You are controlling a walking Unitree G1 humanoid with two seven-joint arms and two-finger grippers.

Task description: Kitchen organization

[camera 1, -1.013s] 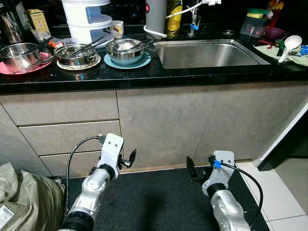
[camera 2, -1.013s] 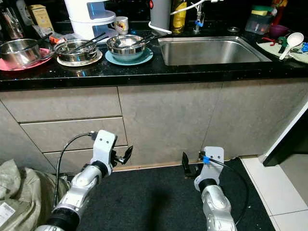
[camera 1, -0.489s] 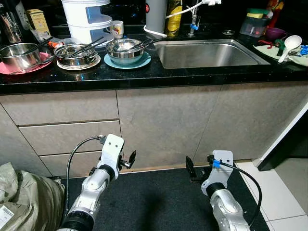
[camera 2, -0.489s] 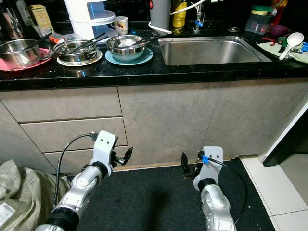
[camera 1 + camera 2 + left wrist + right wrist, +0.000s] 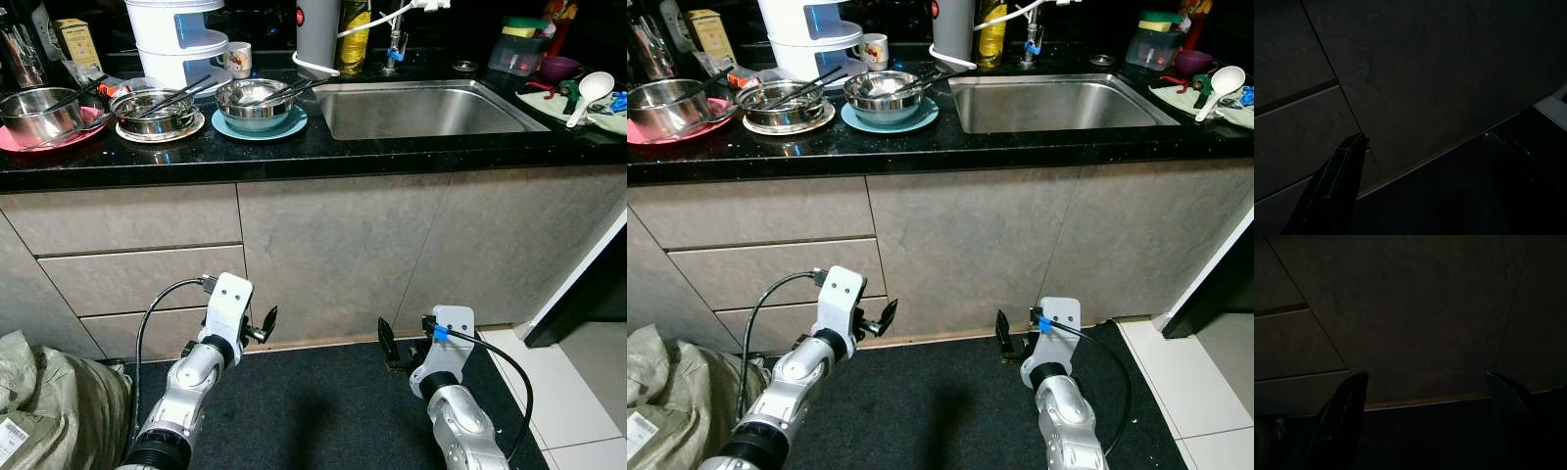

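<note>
Left gripper (image 5: pixel 263 325): low before the cabinet drawers (image 5: pixel 137 278), fingers apart, holding nothing.
Right gripper (image 5: pixel 390 348): low above the dark mat (image 5: pixel 313 411), fingers spread wide, holding nothing (wrist views very dark).
Steel bowls (image 5: pixel 253 101): three on plates, worktop's (image 5: pixel 294 147) left half, beside the sink (image 5: pixel 421 108).
White spoon (image 5: pixel 590 90): worktop's right edge.

Place: home kitchen, as I see it | evidence: black stone counter (image 5: pixel 294 152) with inset steel sink (image 5: pixel 421 110) and tap (image 5: pixel 395 39) | used steel bowls (image 5: pixel 253 102) on plates | grey cabinet drawers (image 5: pixel 137 279) below
</note>
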